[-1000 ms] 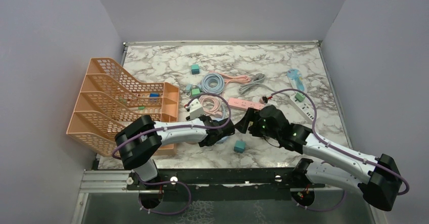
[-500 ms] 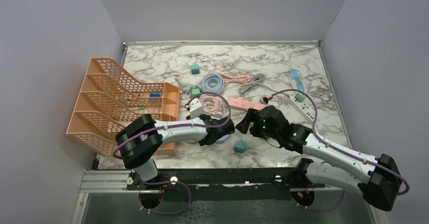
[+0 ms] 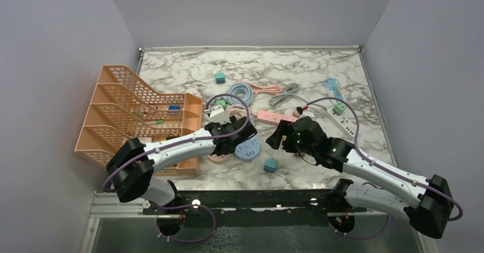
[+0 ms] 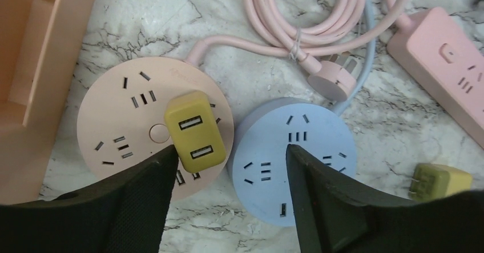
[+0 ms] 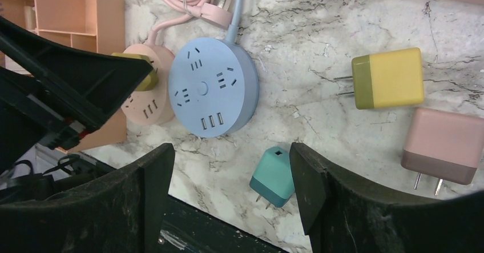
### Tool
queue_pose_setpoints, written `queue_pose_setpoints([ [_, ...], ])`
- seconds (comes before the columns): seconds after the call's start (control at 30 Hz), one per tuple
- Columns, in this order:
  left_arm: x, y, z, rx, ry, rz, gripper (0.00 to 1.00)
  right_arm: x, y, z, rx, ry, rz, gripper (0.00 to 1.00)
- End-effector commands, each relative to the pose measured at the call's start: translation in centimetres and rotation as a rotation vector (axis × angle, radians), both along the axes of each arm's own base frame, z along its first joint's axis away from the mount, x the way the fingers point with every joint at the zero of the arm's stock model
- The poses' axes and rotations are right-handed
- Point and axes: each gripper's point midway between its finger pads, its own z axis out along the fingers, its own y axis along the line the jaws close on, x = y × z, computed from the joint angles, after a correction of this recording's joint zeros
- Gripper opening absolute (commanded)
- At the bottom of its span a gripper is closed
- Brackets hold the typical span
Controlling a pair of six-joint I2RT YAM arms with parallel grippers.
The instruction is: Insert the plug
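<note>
A yellow plug (image 4: 194, 132) with two USB ports stands inserted in the round pink socket hub (image 4: 120, 121). My left gripper (image 4: 228, 167) hovers open just above it; its left finger is next to the plug and touches nothing. A round blue socket hub (image 4: 291, 161) lies beside the pink one. In the top view my left gripper (image 3: 228, 139) is over both hubs. My right gripper (image 5: 231, 173) is open above the marble, with a loose teal plug (image 5: 273, 176) lying below, between its fingers. My right gripper (image 3: 278, 136) holds nothing.
A second yellow plug (image 5: 388, 77) and a pink plug (image 5: 442, 144) lie loose on the table. A pink power strip (image 3: 277, 116), a white strip (image 3: 341, 121) and coiled cables sit behind. An orange file rack (image 3: 137, 116) stands at the left. The table's front edge is near the teal plug.
My left gripper has opened, let go of the yellow plug and risen a little, uncovering the blue hub. The right arm has barely moved.
</note>
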Motion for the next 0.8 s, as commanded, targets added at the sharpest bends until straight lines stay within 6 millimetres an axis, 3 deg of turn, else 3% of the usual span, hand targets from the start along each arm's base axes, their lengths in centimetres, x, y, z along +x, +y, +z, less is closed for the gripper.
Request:
queue_pose_setpoints([
  [0.0, 0.2, 0.6, 1.4, -0.025, -0.006, -0.051, 0.72, 0.5, -0.2, 1.0, -0.029, -0.034, -0.003, 0.74],
  [0.2, 0.9, 2.4, 2.4, -0.016, -0.014, -0.07, 0.73, 0.4, 0.2, 1.5, -0.046, -0.066, 0.063, 0.74],
  [0.33, 1.5, 2.4, 3.8, -0.026, -0.027, -0.121, 0.73, 0.8, 0.6, 1.7, -0.097, -0.09, 0.113, 0.74],
  [0.6, -0.2, 1.0, 1.3, -0.128, 0.098, -0.088, 0.72, 1.3, 1.0, 1.3, -0.128, -0.08, 0.124, 0.74],
  [0.77, 0.1, 1.2, 0.1, -0.115, 0.108, -0.054, 0.68, 1.1, 1.0, 1.1, -0.118, -0.072, 0.125, 0.74],
])
